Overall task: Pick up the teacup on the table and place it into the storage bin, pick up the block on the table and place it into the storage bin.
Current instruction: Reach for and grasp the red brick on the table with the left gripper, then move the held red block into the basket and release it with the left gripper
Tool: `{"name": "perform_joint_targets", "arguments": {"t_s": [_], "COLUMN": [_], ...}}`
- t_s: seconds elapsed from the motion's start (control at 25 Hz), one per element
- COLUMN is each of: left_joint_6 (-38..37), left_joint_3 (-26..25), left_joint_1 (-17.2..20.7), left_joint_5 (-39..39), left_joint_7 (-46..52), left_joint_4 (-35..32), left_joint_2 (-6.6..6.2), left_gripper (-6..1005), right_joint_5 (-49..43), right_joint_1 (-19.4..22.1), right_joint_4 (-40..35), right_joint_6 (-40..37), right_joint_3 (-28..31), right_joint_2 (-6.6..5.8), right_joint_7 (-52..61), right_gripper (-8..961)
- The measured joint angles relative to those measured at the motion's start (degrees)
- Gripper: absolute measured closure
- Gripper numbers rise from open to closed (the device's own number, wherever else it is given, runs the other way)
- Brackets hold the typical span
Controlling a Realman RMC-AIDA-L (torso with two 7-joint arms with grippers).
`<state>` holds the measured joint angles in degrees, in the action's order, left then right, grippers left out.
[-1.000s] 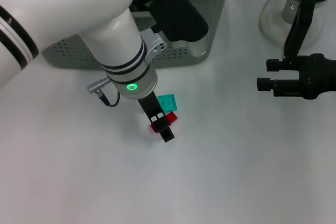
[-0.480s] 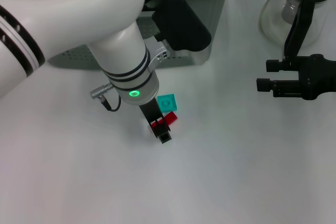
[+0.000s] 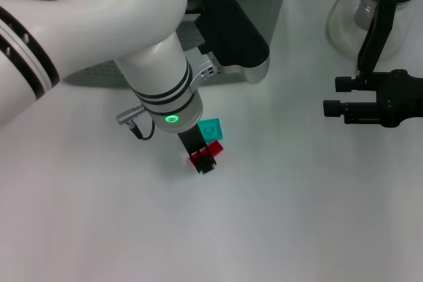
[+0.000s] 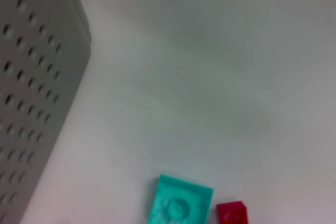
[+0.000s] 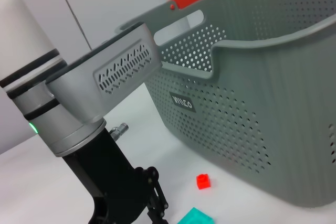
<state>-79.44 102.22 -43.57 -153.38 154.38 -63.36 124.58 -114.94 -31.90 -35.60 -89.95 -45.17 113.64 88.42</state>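
Left tool (image 3: 207, 161) lower, over red block (image 3: 199, 157).

The storage bin (image 5: 252, 103) looked like matt grey-green plastic, its walls perforated, with a smooth orange-red rim. The counter (image 3: 297, 216) was a smooth, matt white surface. The red block (image 5: 203, 181) and the teal block (image 4: 179, 206) looked like hard moulded plastic with a slight sheen. At the far right, a glass pot (image 3: 350, 18) was clear and glossy.
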Motion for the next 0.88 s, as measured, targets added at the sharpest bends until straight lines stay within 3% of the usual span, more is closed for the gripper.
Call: {"name": "perform_joint_targets", "arguments": {"t_s": [0.24,0.44,0.6,0.76,0.84,0.88], "left_joint_6": [-0.09,-1.29,-6.76,-19.87,-26.13,-30.53], "left_joint_3": [1.44,1.49,-0.20,-7.99,-15.31,-23.82], "left_joint_1": [-0.12,0.23,2.02,5.32,6.36,6.16], "left_joint_5": [-1.22,-1.58,-2.62,-0.13,4.77,9.57], "left_joint_7": [0.60,0.74,0.74,-2.26,-4.36,-5.84], "left_joint_4": [-0.13,-1.80,-8.84,-22.65,-30.33,-36.51], "left_joint_2": [0.01,-0.03,-0.19,-0.13,-0.10,-0.33], "left_gripper": [689,816,815,814,814,813], "right_joint_5": [0.09,0.13,0.07,0.08,0.03,-0.02], "right_joint_1": [0.03,0.11,0.23,0.30,0.30,0.29], "right_joint_4": [0.00,0.00,0.00,0.00,0.00,0.00], "right_joint_6": [-0.09,-0.18,-0.25,-0.31,-0.33,-0.40], "right_joint_3": [0.00,0.00,0.00,0.00,0.00,-0.01], "right_joint_2": [0.00,0.00,0.00,-0.04,-0.05,-0.06], "right_joint_7": [0.00,0.00,0.00,0.01,0.05,0.04], "right_gripper": [209,209,209,209,209,209]}}
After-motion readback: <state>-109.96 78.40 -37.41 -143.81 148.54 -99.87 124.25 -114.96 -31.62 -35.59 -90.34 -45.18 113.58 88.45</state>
